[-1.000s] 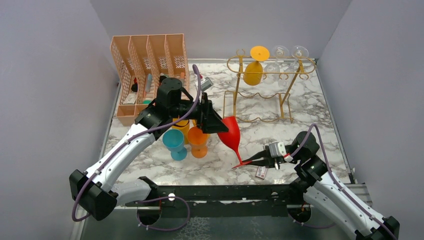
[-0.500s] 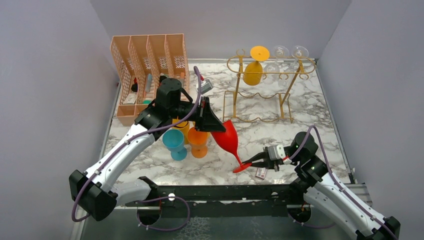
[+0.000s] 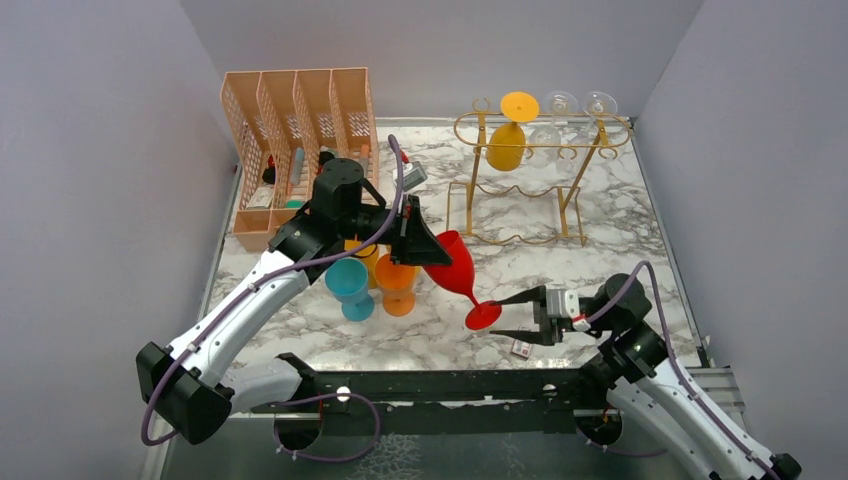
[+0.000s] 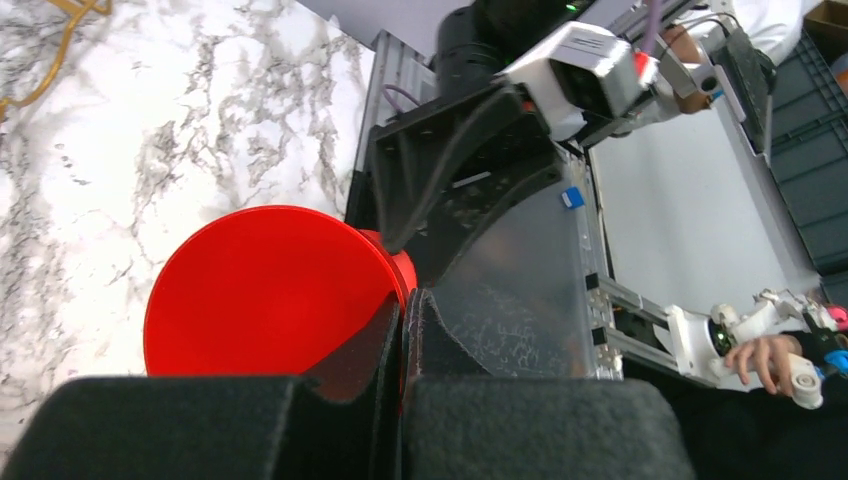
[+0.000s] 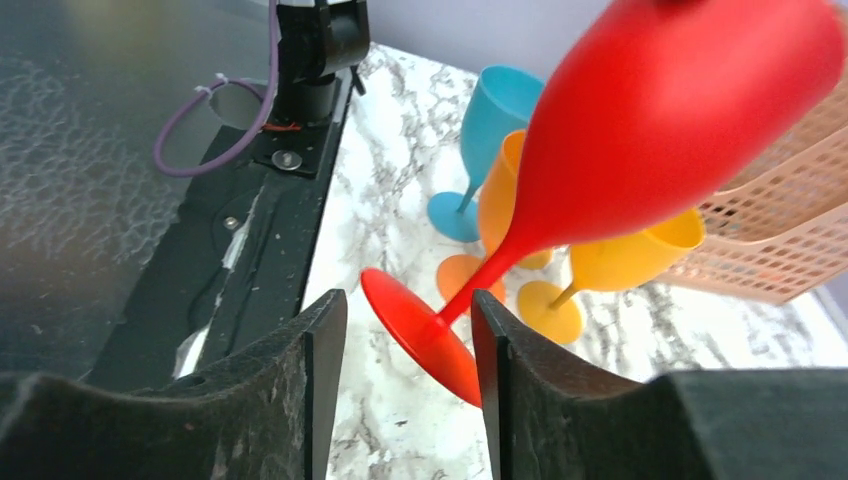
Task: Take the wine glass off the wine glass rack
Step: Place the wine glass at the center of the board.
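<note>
Looks like the hand-over stage, with the lift off the rack done. Red wine glass (image 3: 455, 265) well apart from the wine glass rack (image 3: 560, 150), out over the middle of the marble table (image 3: 610, 250), tilted, bowl up toward the left arm and foot down toward the right one.

Pinched at the bowl's rim by the left gripper (image 3: 436, 255): in the left wrist view, pads (image 4: 425, 345) pressed together on the thin red wall, one inside the bowl and one outside (depth of the bite hard to tell). Right gripper (image 3: 503, 318) parted to a middling width, one finger on each side of the foot and lower stem, clear of both in the right wrist view, so holding nothing. Seems, then, to hang from the left arm alone.

On the rack at the back right: a yellow-orange glass (image 3: 507, 140) hanging upside down, clear glasses (image 3: 575, 105) beside it. Just beside the red bowl, under the left arm: a blue glass (image 3: 348, 280), an orange glass (image 3: 397, 278) and two yellow glasses (image 5: 630, 245), all upright on the table.

Next, probably: draw the right fingers back without clipping the foot, then swing the glass upright and set it on a bare patch of marble, away from the four standing glasses. Calls for a slow turn, given so slight a hold at the rim and so long a stem to swing. Worth watching the foot first, for fear of twisting the bowl in the pads with a stray brush.
</note>
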Robot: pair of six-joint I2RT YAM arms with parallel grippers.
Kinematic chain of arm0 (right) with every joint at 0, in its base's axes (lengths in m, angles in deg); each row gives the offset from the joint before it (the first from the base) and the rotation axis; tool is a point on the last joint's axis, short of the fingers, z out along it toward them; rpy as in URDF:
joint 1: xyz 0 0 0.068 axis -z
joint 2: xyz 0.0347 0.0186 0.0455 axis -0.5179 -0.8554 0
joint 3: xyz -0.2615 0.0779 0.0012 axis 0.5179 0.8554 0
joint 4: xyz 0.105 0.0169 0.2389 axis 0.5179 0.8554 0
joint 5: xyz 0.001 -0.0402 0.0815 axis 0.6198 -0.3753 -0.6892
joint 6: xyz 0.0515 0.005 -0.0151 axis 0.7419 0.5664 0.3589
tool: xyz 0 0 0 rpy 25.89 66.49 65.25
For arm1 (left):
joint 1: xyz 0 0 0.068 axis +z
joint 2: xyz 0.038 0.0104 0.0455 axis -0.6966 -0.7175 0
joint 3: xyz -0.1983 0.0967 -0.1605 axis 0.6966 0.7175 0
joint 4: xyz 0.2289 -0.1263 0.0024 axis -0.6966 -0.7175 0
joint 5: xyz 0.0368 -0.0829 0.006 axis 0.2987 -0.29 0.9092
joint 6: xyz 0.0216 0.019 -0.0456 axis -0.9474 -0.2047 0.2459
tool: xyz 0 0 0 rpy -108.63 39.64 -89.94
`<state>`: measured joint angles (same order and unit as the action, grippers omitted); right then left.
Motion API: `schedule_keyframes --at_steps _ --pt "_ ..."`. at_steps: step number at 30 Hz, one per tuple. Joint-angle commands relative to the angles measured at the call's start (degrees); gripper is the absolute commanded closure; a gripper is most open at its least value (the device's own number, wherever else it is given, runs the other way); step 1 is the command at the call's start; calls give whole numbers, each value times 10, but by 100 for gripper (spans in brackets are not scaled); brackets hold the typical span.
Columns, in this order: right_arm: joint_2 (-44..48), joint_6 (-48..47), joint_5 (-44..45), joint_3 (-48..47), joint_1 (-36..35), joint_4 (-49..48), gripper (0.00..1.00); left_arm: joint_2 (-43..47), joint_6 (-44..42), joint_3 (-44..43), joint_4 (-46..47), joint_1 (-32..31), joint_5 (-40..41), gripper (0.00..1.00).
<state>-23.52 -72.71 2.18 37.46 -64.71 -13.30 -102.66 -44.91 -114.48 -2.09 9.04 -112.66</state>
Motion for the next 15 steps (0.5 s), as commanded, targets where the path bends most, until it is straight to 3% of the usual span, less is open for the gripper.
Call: schedule_keyframes --at_steps 1,8,12,15 --pt "43 33 38 -14 1 -8 44 -4 -14 -11 -4 -1 43 100" --pt "92 64 54 -14 1 -22 37 -2 -14 -10 -19 -9 116 100" --pt "113 105 167 -18 1 -34 33 -1 -57 -20 -67 -81 252 100" --pt "123 157 302 -20 1 -40 29 -29 -99 -49 -111 -157 365 100"
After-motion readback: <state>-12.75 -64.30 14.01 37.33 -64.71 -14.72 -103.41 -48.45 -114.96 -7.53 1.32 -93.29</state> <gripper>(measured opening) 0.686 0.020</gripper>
